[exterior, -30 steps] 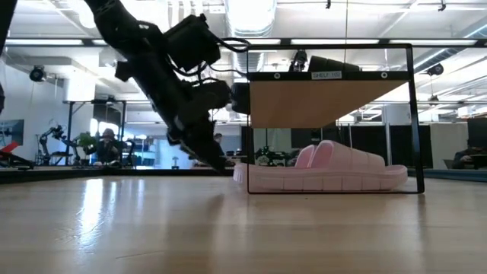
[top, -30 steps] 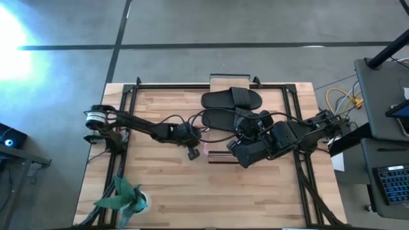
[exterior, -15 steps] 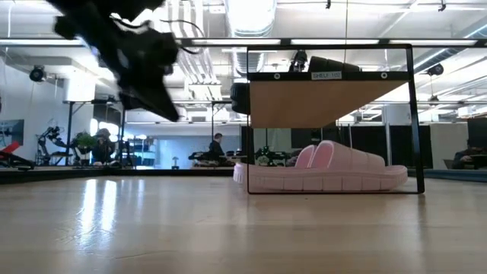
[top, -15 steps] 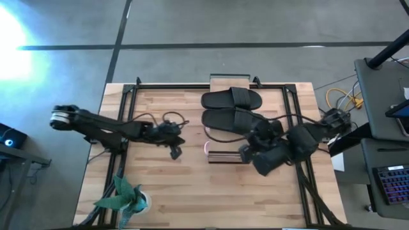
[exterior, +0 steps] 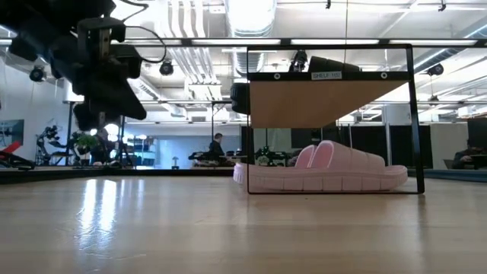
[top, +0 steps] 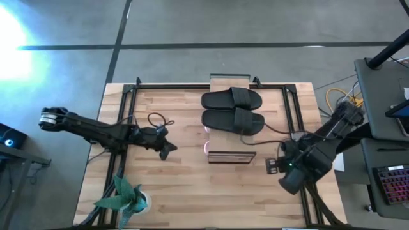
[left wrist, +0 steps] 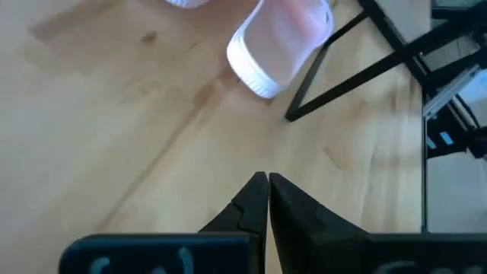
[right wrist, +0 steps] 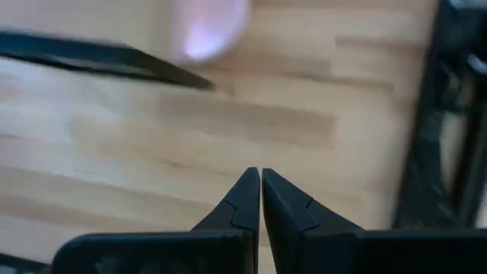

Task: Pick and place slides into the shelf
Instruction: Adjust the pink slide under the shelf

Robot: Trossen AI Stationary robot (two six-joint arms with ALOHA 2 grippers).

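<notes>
Now, from my remote seat, I take the small low shelf with its light wooden plank top and thin dark metal frame [top: 231,156] as my landmark. Well to its left, above the light wooden desk [top: 179,191], my left pincer [top: 167,151] hangs with its dark fingers [left wrist: 255,199] pressed together, gripping nothing. A green toy plant [top: 124,197] stands near the desk's corner, farther left of the shelf and toward me. Under the shelf's plank the pale pink slip-on slides [exterior: 323,171] lie on the desk, inside the frame; from above, only a pink edge [top: 207,147] shows at the shelf's left end. On top of the shelf, the two matte black slides [top: 232,110] lie side by side. Right of the shelf, near the desk's right edge, my right pincer [top: 273,165] is closed tight as well, fingertips [right wrist: 247,192] touching and empty.
</notes>
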